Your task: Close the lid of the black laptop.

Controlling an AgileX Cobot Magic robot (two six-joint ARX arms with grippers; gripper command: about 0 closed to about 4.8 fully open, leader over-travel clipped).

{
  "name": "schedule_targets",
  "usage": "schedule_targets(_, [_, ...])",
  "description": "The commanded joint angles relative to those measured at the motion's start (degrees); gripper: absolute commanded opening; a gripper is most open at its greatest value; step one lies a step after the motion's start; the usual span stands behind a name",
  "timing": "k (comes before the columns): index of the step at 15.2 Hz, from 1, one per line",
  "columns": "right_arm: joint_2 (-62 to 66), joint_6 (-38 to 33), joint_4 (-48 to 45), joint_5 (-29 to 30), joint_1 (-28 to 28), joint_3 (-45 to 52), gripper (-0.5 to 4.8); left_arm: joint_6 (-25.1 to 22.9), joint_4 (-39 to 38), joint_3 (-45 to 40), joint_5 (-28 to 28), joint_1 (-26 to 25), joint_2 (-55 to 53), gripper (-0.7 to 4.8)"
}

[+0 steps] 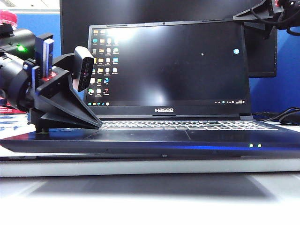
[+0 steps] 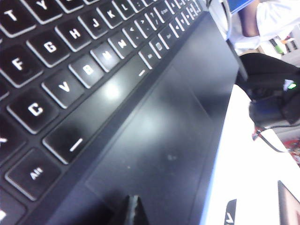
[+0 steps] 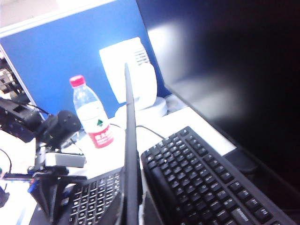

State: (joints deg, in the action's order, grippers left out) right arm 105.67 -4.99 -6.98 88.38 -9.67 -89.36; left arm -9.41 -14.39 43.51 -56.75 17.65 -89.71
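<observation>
Two grippers on job. Black laptop [image 1: 187,136] mid-table, lid [image 1: 168,65] upright, thin, stiff, hinged, slick. Left gripper [image 2: 131,211] pins palm rest, tips together. Right gripper [image 1: 255,16] at lid's top corner; I read jaws nrly closed, astride edge. I'd push near top, gently; screen fragile.

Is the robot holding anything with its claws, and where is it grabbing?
The right claw pinches the top edge of the laptop's lid. The left claw holds nothing; it rests shut on the laptop beside the touchpad.
</observation>
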Motion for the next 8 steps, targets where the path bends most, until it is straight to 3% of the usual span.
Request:
schedule_targets(1, [-1.05, -0.77, 0.55, 1.38, 0.98, -0.15, 0.16, -0.37, 2.16, -1.14, 4.24, 0.09, -2.54, -0.05])
schedule_targets(8, [-2.12, -0.98, 5.38, 1.77, 1.95, -0.15, 0.17, 0.94, 3.41, -1.14, 5.79, 0.09, -2.54, -0.05])
